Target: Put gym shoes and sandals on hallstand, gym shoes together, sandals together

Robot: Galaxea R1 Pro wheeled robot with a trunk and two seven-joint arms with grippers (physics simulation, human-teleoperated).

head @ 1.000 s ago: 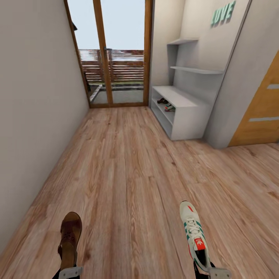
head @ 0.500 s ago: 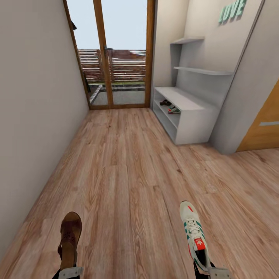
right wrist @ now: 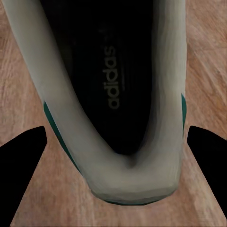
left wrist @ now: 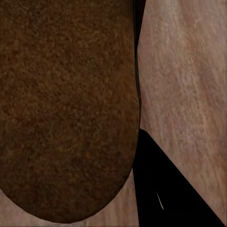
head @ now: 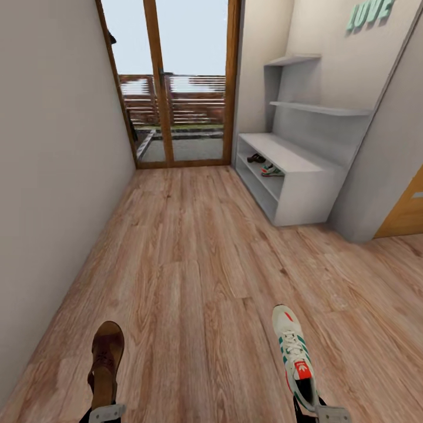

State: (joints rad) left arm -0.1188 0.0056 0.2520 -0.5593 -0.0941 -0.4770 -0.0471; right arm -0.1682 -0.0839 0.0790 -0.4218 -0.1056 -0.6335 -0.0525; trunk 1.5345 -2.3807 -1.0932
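— Where are the shoes?

— One brown sandal (head: pixel 106 361) sits at the lower left of the head view, toe pointing ahead, its heel end in the left gripper (head: pixel 106 413). One white gym shoe (head: pixel 295 358) with green stripes and a red tongue patch sits at the lower right, its heel end in the right gripper (head: pixel 324 415). Both are over the wood floor (head: pixel 194 264).

— Are the fingers really clamped?

— On the left, the wrist view has the sandal's brown insole (left wrist: pixel 66 104) pressed close beside one dark finger (left wrist: pixel 161 189), so it is gripped. On the right, the shoe's heel (right wrist: pixel 118 118) lies between two dark fingertips (right wrist: pixel 21 175), but there they stand just off its sides, so I cannot tell whether they pinch it.

— And the other two?

— A second sandal (head: pixel 256 158) and a second gym shoe (head: pixel 272 171) lie side by side on the upper open shelf of the shoe rack (head: pixel 305 194), at the far right of the corridor.

— What surrounds the rack?

— Two staggered wall shelves (head: pixel 320 108) above it, mint letters (head: pixel 370 14) higher up, a glass door (head: pixel 176 82) with a wooden frame at the corridor's end, and an orange-brown door (head: pixel 408 214) at the right edge.
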